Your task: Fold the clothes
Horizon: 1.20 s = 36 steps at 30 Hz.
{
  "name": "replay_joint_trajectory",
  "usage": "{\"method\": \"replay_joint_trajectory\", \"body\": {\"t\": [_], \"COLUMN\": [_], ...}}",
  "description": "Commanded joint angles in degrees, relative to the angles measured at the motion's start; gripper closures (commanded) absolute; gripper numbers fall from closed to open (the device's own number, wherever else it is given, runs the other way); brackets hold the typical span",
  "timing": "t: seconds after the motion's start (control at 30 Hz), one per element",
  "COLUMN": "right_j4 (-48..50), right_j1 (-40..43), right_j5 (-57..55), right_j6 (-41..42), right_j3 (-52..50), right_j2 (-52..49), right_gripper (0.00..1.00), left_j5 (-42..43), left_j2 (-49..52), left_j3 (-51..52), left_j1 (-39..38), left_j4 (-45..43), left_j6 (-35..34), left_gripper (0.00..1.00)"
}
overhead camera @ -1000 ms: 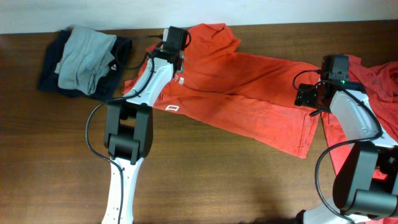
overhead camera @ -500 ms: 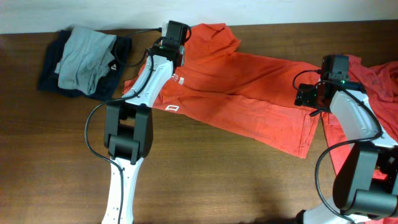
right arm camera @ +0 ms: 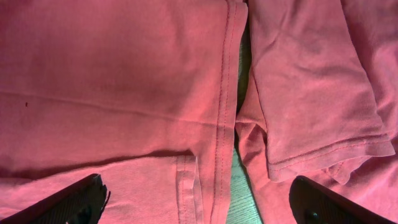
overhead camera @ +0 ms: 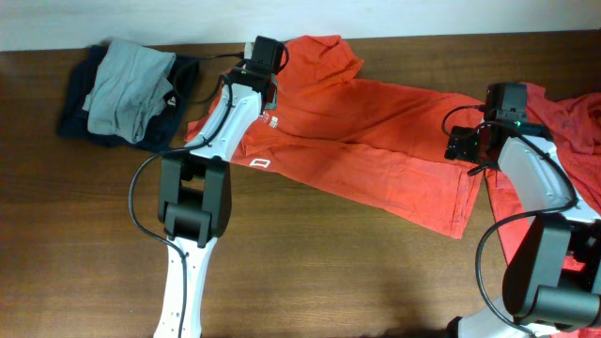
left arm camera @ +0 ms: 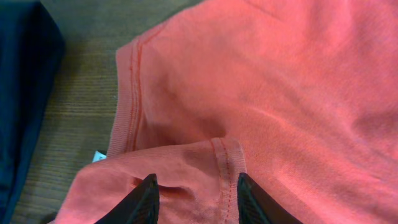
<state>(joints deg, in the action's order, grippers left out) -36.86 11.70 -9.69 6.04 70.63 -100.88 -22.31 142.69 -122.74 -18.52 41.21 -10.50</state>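
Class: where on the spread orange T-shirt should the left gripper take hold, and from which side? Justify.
Grip the folded-over sleeve hem of the orange T-shirt, coming down from above with the left gripper: the stitched edge lies doubled and raised off the flat cloth, a ridge to pinch.

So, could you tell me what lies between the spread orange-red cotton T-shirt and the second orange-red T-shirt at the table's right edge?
A narrow strip of bare wooden table, visible in the right wrist view.

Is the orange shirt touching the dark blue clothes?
Apart. The left wrist view shows a strip of bare table between the orange shirt and the dark blue clothes.
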Motion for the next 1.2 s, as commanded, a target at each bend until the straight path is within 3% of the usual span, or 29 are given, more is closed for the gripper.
{"method": "replay_joint_trajectory", "body": {"t": [0.0, 1.17], "right_j4": [0.04, 0.02], "right_j1": [0.0, 0.0], "right_j5": [0.28, 0.26], "right_j6": [0.68, 0.68], "right_j3": [1.05, 1.05], "right_j2": [1.42, 1.42], "right_gripper": [0.01, 0.01], "left_j5": [0.68, 0.37], "left_j2": [1.42, 1.75], "left_j3": [-0.94, 1.29], "left_j1": [-0.35, -1.07], "left_j4": [0.24, 2.14], "left_j6": [-0.35, -0.33], "left_gripper": [0.59, 0.63]}}
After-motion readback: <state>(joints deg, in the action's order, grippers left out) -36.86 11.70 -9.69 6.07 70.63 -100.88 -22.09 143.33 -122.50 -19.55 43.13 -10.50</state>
